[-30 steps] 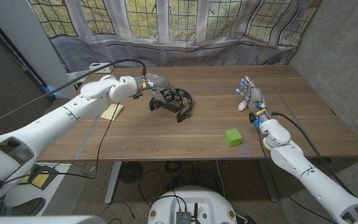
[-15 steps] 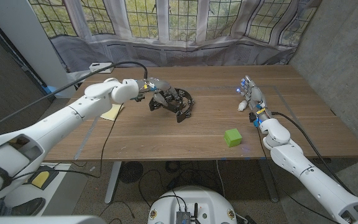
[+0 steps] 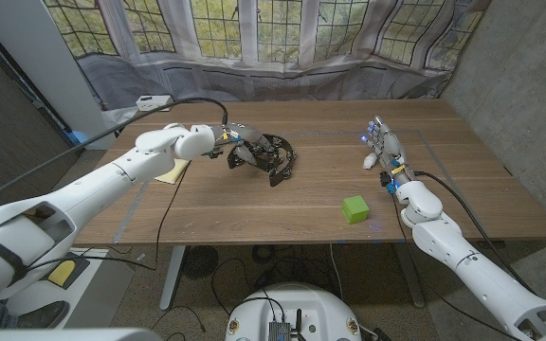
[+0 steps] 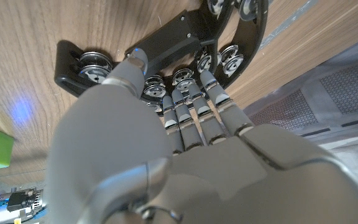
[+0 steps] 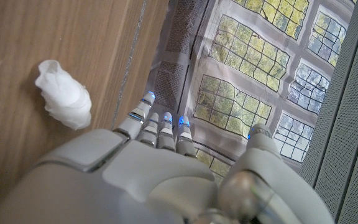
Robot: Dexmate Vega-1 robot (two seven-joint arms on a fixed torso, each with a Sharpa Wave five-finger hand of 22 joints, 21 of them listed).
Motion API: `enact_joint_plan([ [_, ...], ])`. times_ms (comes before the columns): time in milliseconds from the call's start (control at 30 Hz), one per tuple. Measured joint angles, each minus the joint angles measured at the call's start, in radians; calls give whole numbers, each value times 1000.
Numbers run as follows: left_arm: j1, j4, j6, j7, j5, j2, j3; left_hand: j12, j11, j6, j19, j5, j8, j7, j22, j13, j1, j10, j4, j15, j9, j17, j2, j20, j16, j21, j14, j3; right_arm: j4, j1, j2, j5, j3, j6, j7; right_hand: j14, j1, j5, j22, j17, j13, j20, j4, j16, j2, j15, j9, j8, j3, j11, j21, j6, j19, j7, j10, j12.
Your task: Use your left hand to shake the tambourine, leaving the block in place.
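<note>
Over the wooden table (image 3: 254, 204), left hand (image 3: 240, 142) fingers (image 4: 194, 109) reach for the tambourine (image 3: 273, 156); right hand (image 3: 382, 147) stands released.

tambourine (image 3: 266, 154): on the bench (image 3: 254, 213), left of centre, toward the back
left hand (image 3: 238, 140): over the tambourine's left side
block (image 3: 354, 209): front right, well apart from the tambourine
right hand (image 3: 380, 147): behind the block, near a crumpled wad (image 3: 385, 178)
flat pad (image 3: 171, 170): left of the tambourine

A yellow sticky note (image 3: 171, 170) is seen on the wooden table (image 3: 254, 213) near its left edge, a crumpled white wad (image 5: 63, 93) is laid towards the right side, and a window-printed backdrop (image 3: 282, 38) is hung behind.
</note>
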Motion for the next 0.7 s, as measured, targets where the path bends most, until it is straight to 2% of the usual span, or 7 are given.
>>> enact_joint_plan([
  [700,6,37,4,49,38,-20,44,-6,9,1,0,0,-5,6,0,0,6,-2,11,0,0,0,4,0,-5,-4,0,-19,7,5,2,1,-3,2,4,0,0,0,0,0,0,0,0,0,0,0,0,0,0,0,-3,0,0,0,0,0],
])
